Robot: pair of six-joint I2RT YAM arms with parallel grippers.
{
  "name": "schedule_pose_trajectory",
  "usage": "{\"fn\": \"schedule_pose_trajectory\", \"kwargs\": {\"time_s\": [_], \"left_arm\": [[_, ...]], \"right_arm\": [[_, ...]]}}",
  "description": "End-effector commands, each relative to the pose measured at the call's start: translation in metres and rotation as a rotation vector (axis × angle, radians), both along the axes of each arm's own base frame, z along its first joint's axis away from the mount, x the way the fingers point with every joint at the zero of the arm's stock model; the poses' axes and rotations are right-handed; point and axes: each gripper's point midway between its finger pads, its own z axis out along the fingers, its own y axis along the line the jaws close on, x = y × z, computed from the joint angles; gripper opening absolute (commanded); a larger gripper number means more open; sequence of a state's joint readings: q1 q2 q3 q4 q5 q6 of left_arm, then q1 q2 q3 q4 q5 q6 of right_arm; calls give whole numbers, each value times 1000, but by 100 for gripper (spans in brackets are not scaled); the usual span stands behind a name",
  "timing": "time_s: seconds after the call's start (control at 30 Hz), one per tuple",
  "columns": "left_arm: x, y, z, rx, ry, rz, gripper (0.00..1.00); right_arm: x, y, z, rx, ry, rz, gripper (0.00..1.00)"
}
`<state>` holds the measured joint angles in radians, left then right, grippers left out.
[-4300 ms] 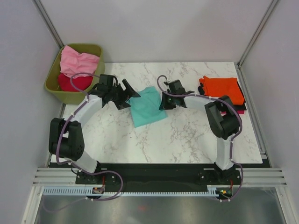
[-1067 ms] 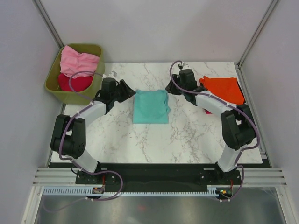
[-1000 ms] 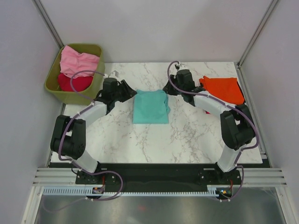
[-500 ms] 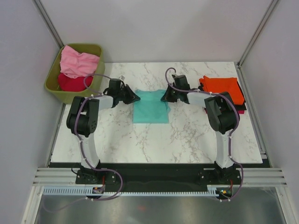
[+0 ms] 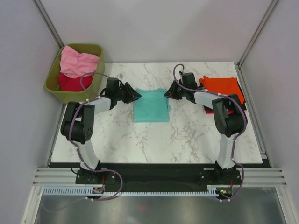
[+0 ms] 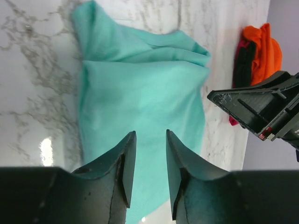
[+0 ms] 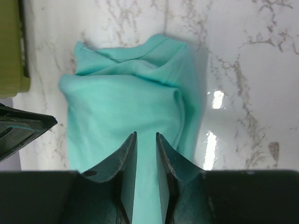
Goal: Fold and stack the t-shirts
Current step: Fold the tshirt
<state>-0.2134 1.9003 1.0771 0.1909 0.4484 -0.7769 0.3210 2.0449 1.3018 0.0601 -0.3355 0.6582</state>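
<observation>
A teal t-shirt [image 5: 151, 106] lies folded into a rough rectangle on the marble table, its far edge bunched. My left gripper [image 5: 134, 96] hovers at the shirt's far left corner. In the left wrist view this gripper [image 6: 151, 136] stands open, with the teal cloth [image 6: 140, 84] showing through the gap. My right gripper [image 5: 167, 94] sits at the far right corner. Seen from the right wrist, it [image 7: 145, 136] is open by a narrow gap above the teal t-shirt [image 7: 126, 98], holding nothing. An orange t-shirt [image 5: 223, 87] tops a stack at the right.
An olive-green bin [image 5: 96, 52] at the far left corner holds a pink shirt [image 5: 79, 60] and a red one [image 5: 70, 83]. Black and crimson cloth [image 6: 243, 65] shows under the orange pile [image 6: 266, 46]. Bare marble [image 5: 187, 135] lies in front of the teal shirt.
The right gripper was closed down at the teal shirt's far right corner half a second ago; now it is opening. The left gripper, wide open earlier, is now partly closed. The shirt stays flat on the table.
</observation>
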Motion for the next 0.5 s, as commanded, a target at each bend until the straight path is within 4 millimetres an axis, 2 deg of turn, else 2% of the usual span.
{"fn": "schedule_pose_trajectory", "kwargs": {"time_s": [0.0,0.03,0.13,0.17,0.2,0.3,0.47], "left_arm": [[-8,1,54,64,-154,2,40],[-13,1,55,78,-153,2,41],[-31,-4,65,109,-139,-18,40],[-37,-9,65,108,-130,-30,39],[-41,-11,65,103,-122,-34,38],[-54,-13,44,107,-66,-54,36],[-72,-10,-5,117,73,-57,28]], "right_arm": [[-1,11,70,38,-177,32,30],[-7,13,80,37,-201,44,31],[-29,34,86,44,-198,117,32],[-38,44,83,39,-186,148,28],[-45,47,75,29,-163,159,25],[-53,49,60,16,-129,160,14],[-67,36,11,-34,2,125,3]]}}
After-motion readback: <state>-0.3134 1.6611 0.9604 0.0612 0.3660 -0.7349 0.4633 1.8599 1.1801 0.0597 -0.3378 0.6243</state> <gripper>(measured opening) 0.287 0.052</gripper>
